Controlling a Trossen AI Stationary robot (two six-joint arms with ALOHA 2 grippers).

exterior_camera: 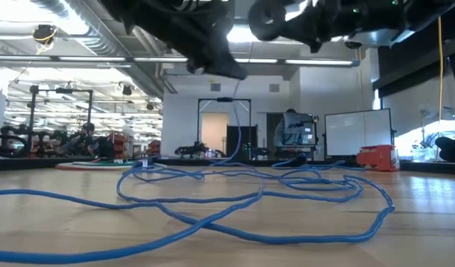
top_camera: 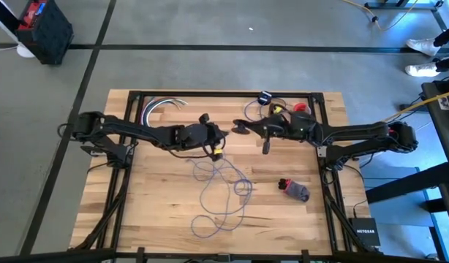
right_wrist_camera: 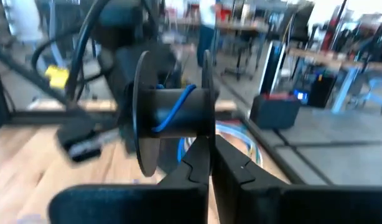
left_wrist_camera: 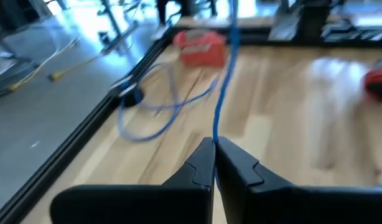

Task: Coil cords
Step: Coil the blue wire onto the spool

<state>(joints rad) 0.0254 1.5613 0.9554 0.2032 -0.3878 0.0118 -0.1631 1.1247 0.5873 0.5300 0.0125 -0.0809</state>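
A thin blue cord (top_camera: 221, 191) lies in loose loops on the wooden table (top_camera: 151, 212), spread wide in the low view (exterior_camera: 235, 204). One strand rises from the loops to my left gripper (top_camera: 212, 139), which is shut on it above the table's middle (left_wrist_camera: 214, 144). Just to its right, my right gripper (top_camera: 248, 130) is shut on a black spool (right_wrist_camera: 172, 109). The spool has two round flanges, and a turn of blue cord (right_wrist_camera: 173, 115) lies on its barrel. My left gripper pinches a single strand of the blue cord (left_wrist_camera: 216, 127) between its two fingertips. From the tips the strand runs on in a nearly straight line. The gripper is clear of the table, slanting slightly down. My right gripper pinches the rim of one flange of the spool (right_wrist_camera: 206, 127) between its two fingertips, coming level from the table's right side. The spool is lifted clear of the table, with its barrel lying crosswise to the fingers.
More blue cord and a small black disc (left_wrist_camera: 130, 94) lie at the table's far side near red objects (top_camera: 300, 109). Coloured wires (top_camera: 164, 106) lie at the far left. A grey and red bundle (top_camera: 295, 190) lies near right. A black frame (top_camera: 224, 93) edges the table.
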